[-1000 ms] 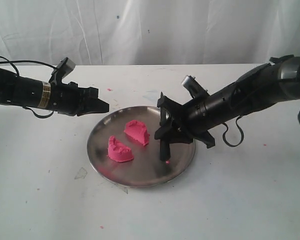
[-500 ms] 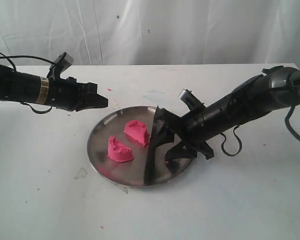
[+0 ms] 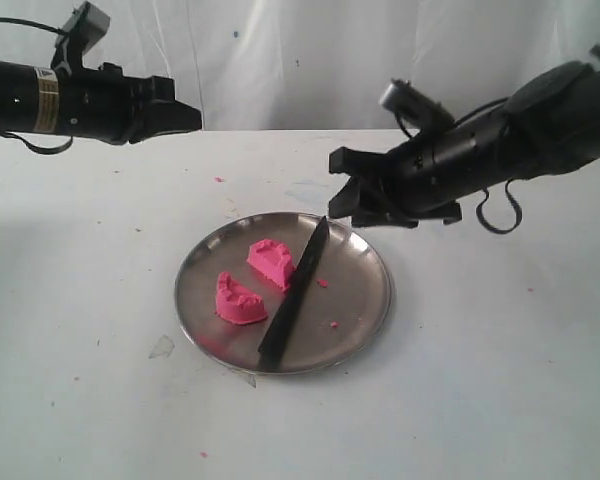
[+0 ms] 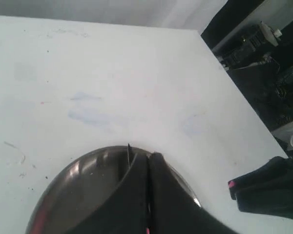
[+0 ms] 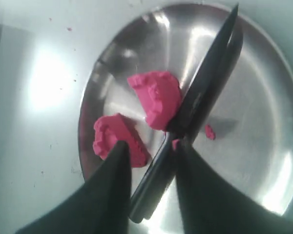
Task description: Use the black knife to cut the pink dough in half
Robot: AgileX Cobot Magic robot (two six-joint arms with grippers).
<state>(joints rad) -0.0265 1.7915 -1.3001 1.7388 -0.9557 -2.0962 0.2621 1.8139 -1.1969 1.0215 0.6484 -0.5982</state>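
The pink dough lies in two half-mounds, one (image 3: 273,264) (image 5: 157,98) farther back and one (image 3: 239,299) (image 5: 113,139) nearer the front, on a round steel plate (image 3: 365,290). The black knife (image 3: 293,296) (image 5: 200,92) rests flat on the plate beside the halves, its tip toward the far rim. My right gripper (image 3: 340,185) (image 5: 149,148) hovers open above the plate's far right edge, holding nothing; the knife lies below it. High over the table at the far left, my left gripper (image 3: 192,117) (image 4: 147,157) is shut and empty.
Small pink crumbs (image 3: 332,324) (image 5: 210,131) lie on the plate, and more dot the white table (image 3: 219,180). A small clear scrap (image 3: 161,347) sits left of the plate. A white curtain hangs behind the table.
The right gripper has let go of the knife, which now lies on the plate, and has lifted back to the upper right. The left arm has risen and drawn away to the left.
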